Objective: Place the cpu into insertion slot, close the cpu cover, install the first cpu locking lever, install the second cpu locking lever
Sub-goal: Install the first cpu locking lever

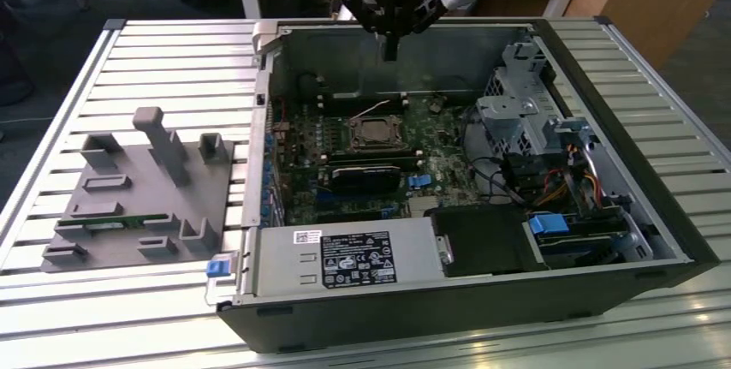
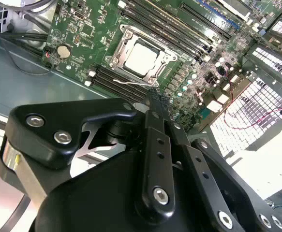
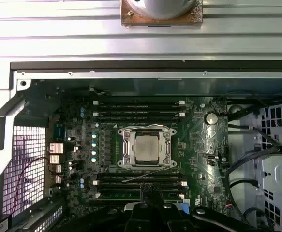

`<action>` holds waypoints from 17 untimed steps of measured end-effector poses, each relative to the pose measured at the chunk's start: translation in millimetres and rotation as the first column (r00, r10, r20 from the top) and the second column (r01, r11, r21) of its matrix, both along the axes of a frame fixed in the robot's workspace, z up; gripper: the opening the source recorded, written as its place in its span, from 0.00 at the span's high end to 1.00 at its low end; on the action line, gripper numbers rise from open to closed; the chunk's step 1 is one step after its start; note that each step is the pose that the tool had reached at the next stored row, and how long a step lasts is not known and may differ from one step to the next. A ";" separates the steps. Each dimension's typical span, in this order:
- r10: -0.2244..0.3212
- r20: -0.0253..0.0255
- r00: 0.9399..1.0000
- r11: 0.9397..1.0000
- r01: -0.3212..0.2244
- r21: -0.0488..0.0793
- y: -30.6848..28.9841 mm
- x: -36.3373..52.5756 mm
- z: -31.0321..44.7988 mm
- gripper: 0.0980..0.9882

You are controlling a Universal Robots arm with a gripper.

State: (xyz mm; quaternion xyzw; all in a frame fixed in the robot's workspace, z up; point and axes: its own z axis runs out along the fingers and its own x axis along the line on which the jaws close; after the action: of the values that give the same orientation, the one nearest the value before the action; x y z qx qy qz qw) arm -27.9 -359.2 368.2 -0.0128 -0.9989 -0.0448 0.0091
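The cpu (image 3: pixel 148 148) lies in the socket in the middle of the green motherboard (image 3: pixel 199 145), inside the open computer case (image 1: pixel 457 318). It also shows as a pale square, the cpu (image 2: pixel 141 57), and the cpu (image 1: pixel 374 132). The cpu cover (image 3: pixel 126 147) lies flat as a metal frame around the chip, the cpu cover (image 2: pixel 112 54). A thin pale locking lever sticks up from the socket's corner. My gripper (image 1: pixel 391 50) hangs above the case's far wall, well clear of the socket, its black fingers (image 2: pixel 155 104) pressed together and holding nothing; its tip, the gripper (image 3: pixel 150 186), points toward the board.
A grey power supply (image 1: pixel 342 258) fills the case's near side. A metal drive cage (image 1: pixel 525 121) and cables stand at the exterior view's right. A black card (image 1: pixel 365 176) lies just below the socket. A grey fixture block (image 1: pixel 137 198) sits on the slatted table outside the case.
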 end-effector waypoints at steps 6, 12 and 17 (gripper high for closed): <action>0.000 0.000 1.000 1.000 0.000 0.000 0.0 0.0 -7.4 0.99; 0.000 0.001 1.000 1.000 0.000 0.000 0.0 -0.4 -11.4 0.99; 0.000 0.003 1.000 1.000 0.000 0.000 0.0 -0.4 -12.6 0.99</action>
State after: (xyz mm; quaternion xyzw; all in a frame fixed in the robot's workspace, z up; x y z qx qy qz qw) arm -28.3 -359.2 355.7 -0.0127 -0.9989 -0.0449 0.0077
